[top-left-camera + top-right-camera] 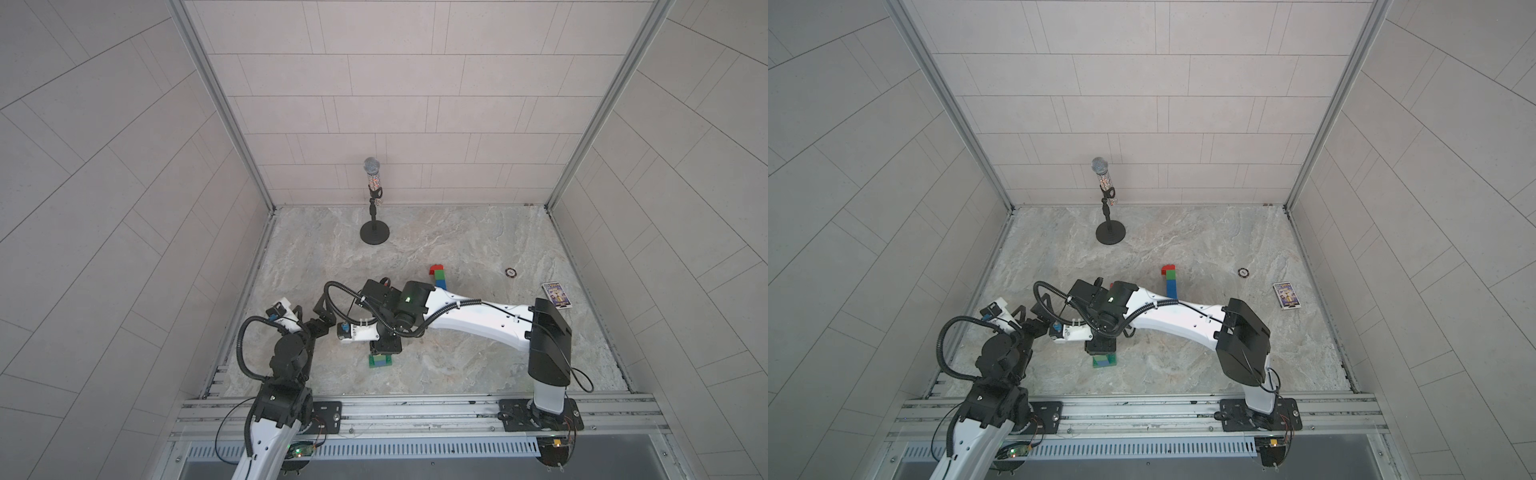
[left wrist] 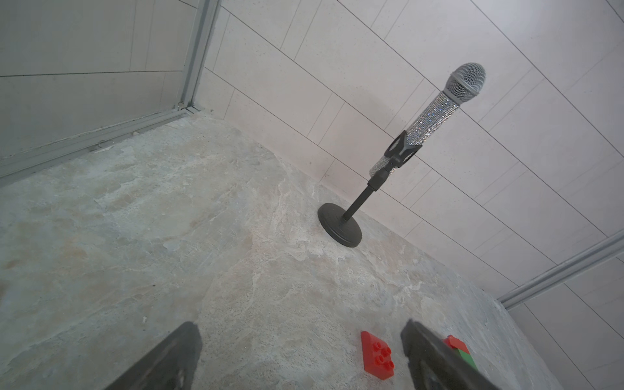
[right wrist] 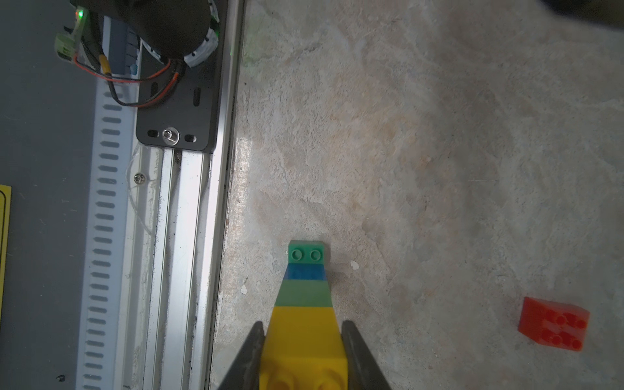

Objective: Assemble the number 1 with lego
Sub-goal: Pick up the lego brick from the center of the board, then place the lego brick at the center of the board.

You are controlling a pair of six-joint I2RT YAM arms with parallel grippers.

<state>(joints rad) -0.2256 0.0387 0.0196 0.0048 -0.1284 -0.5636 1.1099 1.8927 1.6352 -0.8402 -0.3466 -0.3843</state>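
One lego stack [image 3: 302,297] of green, blue, green, yellow, right gripper [image 3: 303,329] clamped on its yellow brick [image 3: 304,358], left gripper [image 2: 300,324] spread, empty, near red brick [image 2: 376,354], printed box [image 1: 557,296] lettering unreadable

In both top views the right arm [image 1: 478,316] hides from us the near end of the red, green and blue plastic brick column [image 1: 439,277]; the yellow plastic brick [image 3: 304,347] runs off the right wrist view's edge.

Yellow-green-blue-green lego stack [image 3: 303,305] upright, loose red brick [image 3: 553,324] nearby, red-green-blue column [image 1: 439,277] apart
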